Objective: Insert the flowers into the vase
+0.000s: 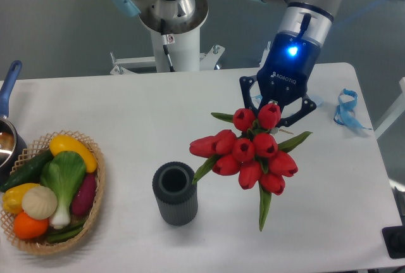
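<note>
The hand (271,112) is grasping the flowers (250,153) by the stems, holding them right of the vase (175,193), which is standing upright on the tabletop (145,118).

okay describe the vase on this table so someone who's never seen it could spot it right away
Start from the white table and look at its front middle, between the wicker basket of toy vegetables on the left and the bunch of red flowers under the claw on the right. The vase stands upright there, apart from both. It is the only dark grey ribbed cylinder, open and empty on top.
</note>
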Tool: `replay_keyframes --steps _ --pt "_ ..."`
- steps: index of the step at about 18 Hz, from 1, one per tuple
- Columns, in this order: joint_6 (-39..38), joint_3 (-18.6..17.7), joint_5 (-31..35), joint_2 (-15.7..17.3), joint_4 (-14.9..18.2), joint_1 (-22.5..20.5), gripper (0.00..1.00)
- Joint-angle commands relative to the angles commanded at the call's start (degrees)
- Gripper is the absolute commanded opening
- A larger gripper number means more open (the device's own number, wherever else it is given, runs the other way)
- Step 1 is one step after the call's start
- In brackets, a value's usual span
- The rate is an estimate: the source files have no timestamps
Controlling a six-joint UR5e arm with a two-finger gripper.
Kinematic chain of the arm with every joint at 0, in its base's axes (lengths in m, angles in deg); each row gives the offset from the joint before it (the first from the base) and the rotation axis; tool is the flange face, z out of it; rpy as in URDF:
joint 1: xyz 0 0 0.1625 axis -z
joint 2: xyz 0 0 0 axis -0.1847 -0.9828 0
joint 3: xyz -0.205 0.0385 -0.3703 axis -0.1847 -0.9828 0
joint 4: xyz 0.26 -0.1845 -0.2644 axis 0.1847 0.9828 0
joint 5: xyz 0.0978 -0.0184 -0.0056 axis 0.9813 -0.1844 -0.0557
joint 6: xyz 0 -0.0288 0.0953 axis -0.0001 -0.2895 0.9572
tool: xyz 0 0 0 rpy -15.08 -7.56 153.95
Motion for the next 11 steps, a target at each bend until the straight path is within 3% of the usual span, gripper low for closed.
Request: replay_keyframes --steps 11 --pt "1.8 0.7 -0.3 -1.1 -1.1 1.2 0.07"
